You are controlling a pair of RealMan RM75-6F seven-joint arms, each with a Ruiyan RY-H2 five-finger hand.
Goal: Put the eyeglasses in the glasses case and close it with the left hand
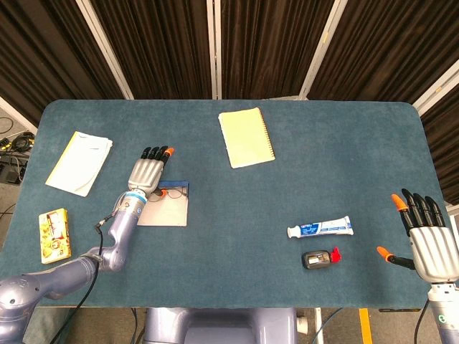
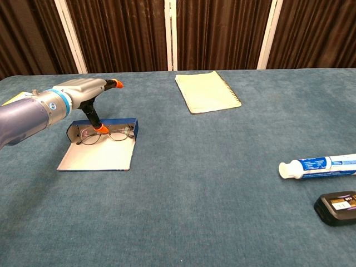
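Note:
The open blue glasses case point(image 2: 97, 158) point(image 1: 165, 213) lies on the table's left half, its pale lid flap spread toward me. The thin-rimmed eyeglasses point(image 2: 114, 135) point(image 1: 174, 192) sit in the case's far blue tray. My left hand point(image 1: 147, 174) point(image 2: 78, 92) hovers flat over the tray's left end with its fingers stretched forward. Its orange thumb tip points down onto the left part of the glasses frame. It grips nothing. My right hand point(image 1: 428, 244) hangs open over the table's right front corner, seen only in the head view.
A yellow spiral notepad point(image 1: 246, 137) point(image 2: 207, 91) lies at the back centre. A toothpaste tube point(image 1: 320, 228) point(image 2: 320, 166) and a small black device point(image 1: 315, 259) point(image 2: 337, 207) lie front right. Papers point(image 1: 79, 162) and a yellow packet point(image 1: 54, 235) lie far left.

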